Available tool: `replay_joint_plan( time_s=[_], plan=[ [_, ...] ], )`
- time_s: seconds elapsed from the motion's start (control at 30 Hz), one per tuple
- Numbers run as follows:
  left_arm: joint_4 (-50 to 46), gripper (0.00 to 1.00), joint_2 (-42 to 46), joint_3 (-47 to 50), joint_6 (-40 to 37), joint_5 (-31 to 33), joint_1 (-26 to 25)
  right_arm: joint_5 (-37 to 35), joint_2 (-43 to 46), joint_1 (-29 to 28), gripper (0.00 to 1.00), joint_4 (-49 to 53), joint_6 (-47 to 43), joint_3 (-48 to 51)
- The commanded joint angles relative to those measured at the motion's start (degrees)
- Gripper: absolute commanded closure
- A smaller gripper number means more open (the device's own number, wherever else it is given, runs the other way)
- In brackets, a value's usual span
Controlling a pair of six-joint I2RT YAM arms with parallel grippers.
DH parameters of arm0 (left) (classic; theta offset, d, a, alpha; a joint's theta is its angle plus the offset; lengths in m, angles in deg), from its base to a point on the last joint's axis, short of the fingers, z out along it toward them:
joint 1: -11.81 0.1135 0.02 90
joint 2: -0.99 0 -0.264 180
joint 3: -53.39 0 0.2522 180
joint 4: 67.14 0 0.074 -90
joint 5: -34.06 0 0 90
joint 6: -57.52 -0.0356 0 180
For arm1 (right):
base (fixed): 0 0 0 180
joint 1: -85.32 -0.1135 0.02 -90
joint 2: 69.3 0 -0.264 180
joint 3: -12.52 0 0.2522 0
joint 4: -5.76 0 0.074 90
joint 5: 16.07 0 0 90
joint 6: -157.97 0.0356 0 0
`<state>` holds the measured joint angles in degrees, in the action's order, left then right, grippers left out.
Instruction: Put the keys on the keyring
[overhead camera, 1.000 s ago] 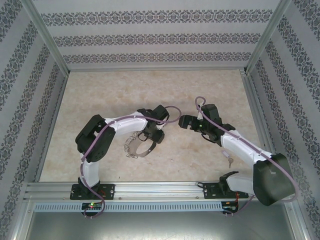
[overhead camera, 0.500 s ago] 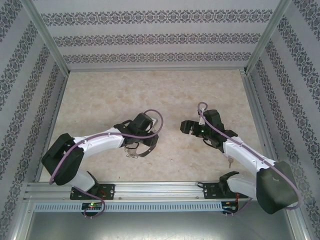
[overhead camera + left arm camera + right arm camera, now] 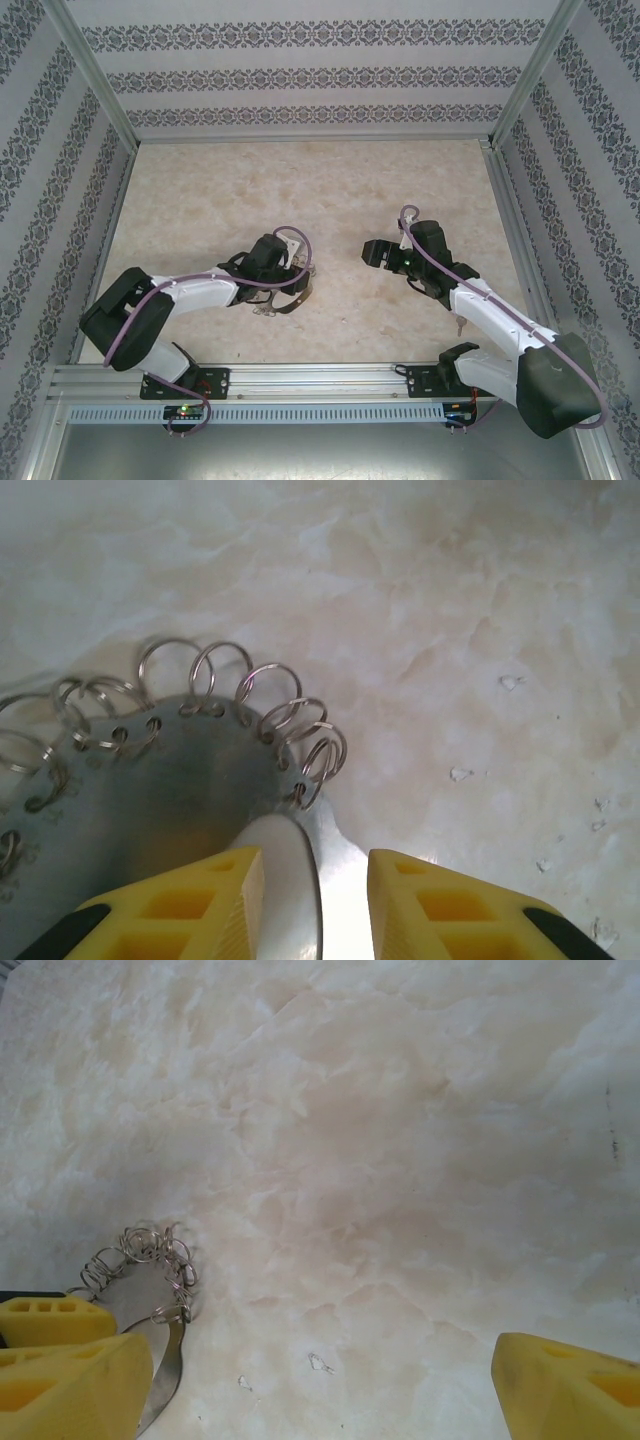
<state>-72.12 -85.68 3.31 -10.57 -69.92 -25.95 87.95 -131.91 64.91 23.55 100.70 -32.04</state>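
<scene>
The keyring (image 3: 180, 780) is a grey metal band whose rim carries many silvery loops (image 3: 270, 695). It lies on the marble table under my left gripper (image 3: 290, 282). In the left wrist view my left gripper (image 3: 316, 905) straddles the band's end: one yellow finger (image 3: 200, 905) on each side, jaws partly closed, a sliver of gap still showing. My right gripper (image 3: 369, 252) hovers to the right of the keyring (image 3: 140, 1270). It (image 3: 320, 1400) is wide open and holds nothing. One small silvery key (image 3: 460, 324) lies beside the right forearm.
Patterned walls and metal rails (image 3: 300, 378) box in the table. A few pale specks (image 3: 320, 1363) mark the surface between the grippers. Bare marble (image 3: 300, 190) stretches across the far half.
The left arm has swung its elbow to the near left, its gripper rising slightly over the keyring with the jaws narrowing. The right gripper has drifted slightly toward the near right.
</scene>
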Motion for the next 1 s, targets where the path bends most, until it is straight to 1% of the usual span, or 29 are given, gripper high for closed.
replay_joint_plan(
  time_s=[0.0, 0.17, 0.37, 0.57, 0.73, 0.97],
  plan=[
    [6.66, 0.67, -2.00, 0.48, -0.67, -2.23, 0.57, 0.29, 0.37, -0.16, 0.12, -1.14, 0.12, 0.76],
    [7.24, 0.68, -5.46, -1.16, -1.77, -3.85, 0.59, 0.23, -0.71, -0.16, 0.12, -1.51, 0.09, 0.18],
    [8.76, 0.68, -7.19, -1.00, -2.18, -3.56, 0.66, 0.39, -1.55, 0.01, 0.12, -1.64, -0.19, -0.39],
    [10.19, 0.69, -7.13, -0.47, -2.71, -1.46, 0.67, 0.49, -1.98, 0.19, 0.12, -1.67, -0.30, -0.53],
    [9.49, 0.70, -5.55, -0.34, -3.79, 0.63, 0.66, 0.47, -2.08, 0.34, 0.12, -1.92, -0.29, -0.23],
    [8.69, 0.70, -5.53, -0.42, -5.37, 1.32, 0.66, 0.61, -2.58, 0.44, 0.12, -2.58, 0.12, 0.05]
  ],
)
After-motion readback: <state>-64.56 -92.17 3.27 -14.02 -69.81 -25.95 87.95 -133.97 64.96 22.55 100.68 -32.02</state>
